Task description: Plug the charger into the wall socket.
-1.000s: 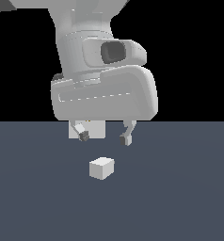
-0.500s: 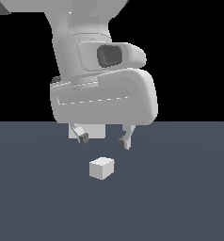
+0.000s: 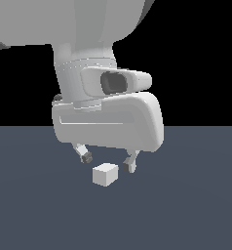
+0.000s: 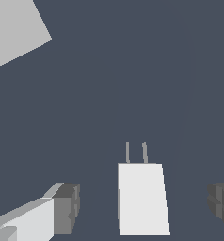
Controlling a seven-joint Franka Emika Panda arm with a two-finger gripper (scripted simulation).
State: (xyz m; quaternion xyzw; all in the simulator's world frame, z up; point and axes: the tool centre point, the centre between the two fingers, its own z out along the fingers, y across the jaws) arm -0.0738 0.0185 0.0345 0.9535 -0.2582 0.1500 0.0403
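Observation:
The charger (image 3: 106, 175) is a small white cube lying on the dark floor. In the wrist view the charger (image 4: 142, 197) shows two thin prongs sticking out of one end. My gripper (image 3: 108, 163) hangs low just above it, open. The dark-padded fingers (image 4: 67, 209) stand one on each side of the cube with clear gaps, touching nothing. A pale flat slab at the corner of the wrist view is part of the wall socket (image 4: 12, 30); its holes do not show. The exterior view does not show the socket.
The dark grey-blue floor (image 3: 196, 210) stretches all around the charger. The bulky white hand and arm (image 3: 108, 122) fill the upper middle of the exterior view and hide what lies behind them.
The hand has come down toward the charger, so the fingertips now sit near the cube's top. The fingers stayed open and the charger has not moved.

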